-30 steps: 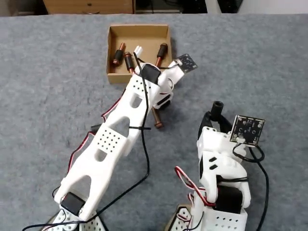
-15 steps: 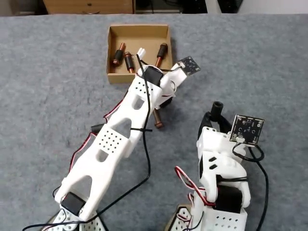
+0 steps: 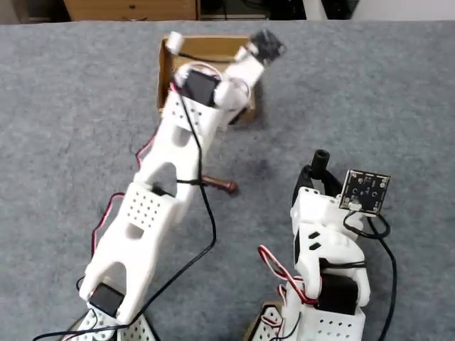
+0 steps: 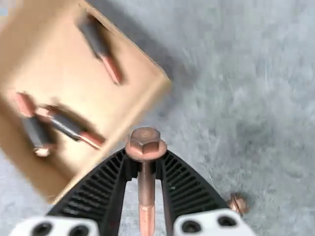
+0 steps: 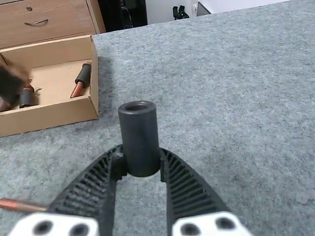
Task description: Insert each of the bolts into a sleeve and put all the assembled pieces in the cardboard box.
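Two grasps: left end effector [image 4: 146, 162] clenches bolt [image 4: 145, 145] (wrist view), right end effector [image 5: 140, 165] sleeve [image 5: 138, 133]

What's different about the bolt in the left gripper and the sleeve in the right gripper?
The bolt is copper-coloured; the sleeve is black. The bolt is a thin rod with a six-sided head; the sleeve is a thick tube, open on top. The bolt is at the cardboard box's edge; the sleeve is farther from it. Each is clamped in a gripper: left gripper, right gripper.
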